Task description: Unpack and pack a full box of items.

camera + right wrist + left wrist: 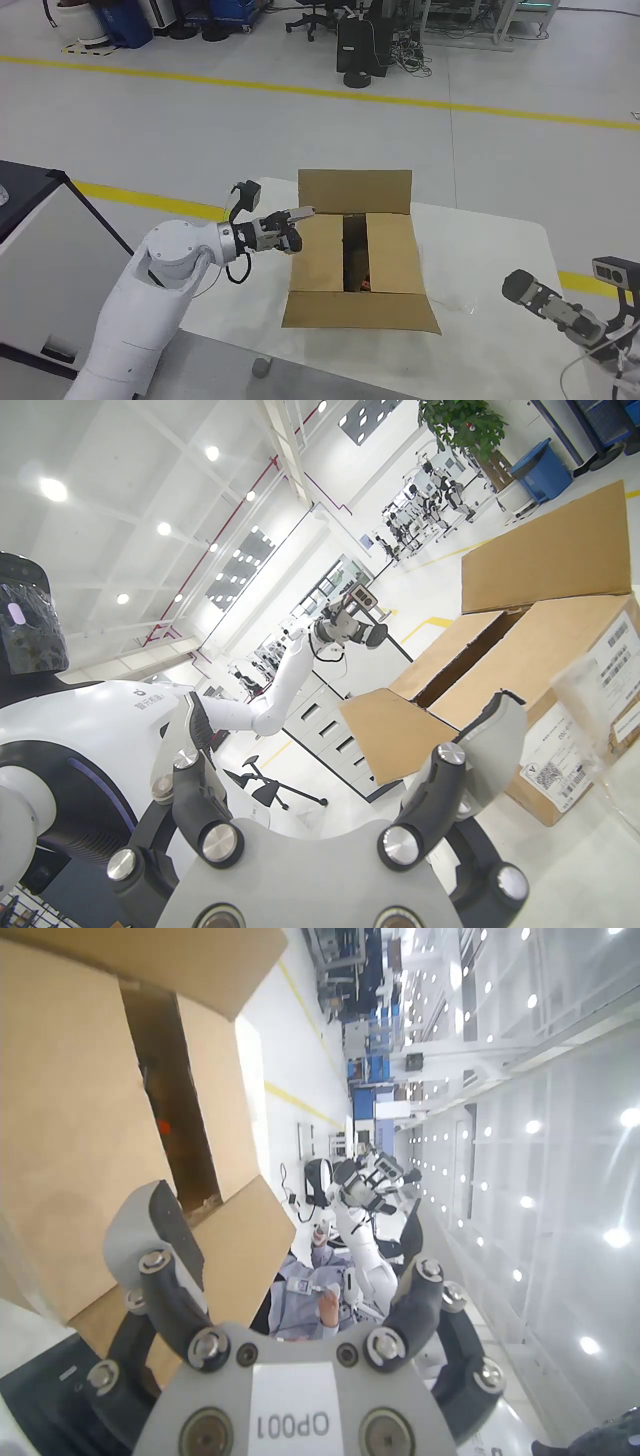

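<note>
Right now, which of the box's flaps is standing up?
The far flap: it alone stands up. The two side flaps lie folded inward with a gap between them, and the near flap splays outward.

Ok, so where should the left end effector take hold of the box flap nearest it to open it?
Grip that flap by its free long edge, beside the dark gap down the middle. It lies flat and is hinged on the side nearest the left end effector, so only that edge offers a lip. Probably best to come from above, with one finger into the gap.

Box (395, 255) matt brown cardboard (rough flap edges); table (490, 262) smooth white.
</note>
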### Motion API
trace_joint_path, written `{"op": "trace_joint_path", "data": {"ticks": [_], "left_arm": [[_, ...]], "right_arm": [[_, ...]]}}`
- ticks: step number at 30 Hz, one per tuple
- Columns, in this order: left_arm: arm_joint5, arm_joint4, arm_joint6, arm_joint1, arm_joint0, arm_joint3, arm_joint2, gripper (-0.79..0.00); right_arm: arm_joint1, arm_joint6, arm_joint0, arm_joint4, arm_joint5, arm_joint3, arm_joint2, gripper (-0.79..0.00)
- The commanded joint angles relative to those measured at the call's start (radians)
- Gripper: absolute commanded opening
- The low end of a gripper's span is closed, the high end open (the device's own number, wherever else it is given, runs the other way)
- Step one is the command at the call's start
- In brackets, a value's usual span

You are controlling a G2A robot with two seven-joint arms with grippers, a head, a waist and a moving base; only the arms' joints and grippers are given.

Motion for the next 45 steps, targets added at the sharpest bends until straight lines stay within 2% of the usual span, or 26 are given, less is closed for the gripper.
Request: {"op": "trace_joint_path", "data": {"ticks": [1,8,13,16,33,34,40,45], "left_arm": [[0.011,0.008,0.072,0.002,-0.002,0.027,-0.032,0.000],[0.017,0.035,0.214,0.013,0.003,0.089,-0.123,0.000],[-0.005,0.100,0.276,0.025,-0.002,0.145,-0.184,0.000],[-0.012,0.149,0.292,0.031,-0.005,0.170,-0.204,0.000],[-0.015,0.166,0.294,0.033,-0.007,0.170,-0.205,0.000],[-0.018,0.153,0.321,0.032,-0.009,0.170,-0.217,0.000],[-0.065,0.173,0.434,0.036,0.009,0.178,-0.269,0.000],[-0.124,0.209,0.480,0.042,0.000,0.214,-0.309,0.000]], "right_arm": [[-0.002,0.009,0.018,-0.027,0.067,-0.042,-0.002,0.000],[-0.003,0.055,0.141,-0.047,0.421,-0.150,-0.058,0.000],[-0.014,0.089,0.320,-0.105,0.674,-0.159,-0.180,0.000],[-0.034,0.104,0.450,-0.116,0.765,-0.130,-0.285,0.000],[-0.034,0.104,0.450,-0.116,0.765,-0.130,-0.285,0.000],[-0.037,0.119,0.448,-0.097,0.769,-0.150,-0.297,0.000],[-0.069,0.102,0.560,-0.118,0.800,-0.162,-0.383,0.000],[-0.121,0.093,0.717,-0.066,0.851,-0.107,-0.525,0.000]]}}
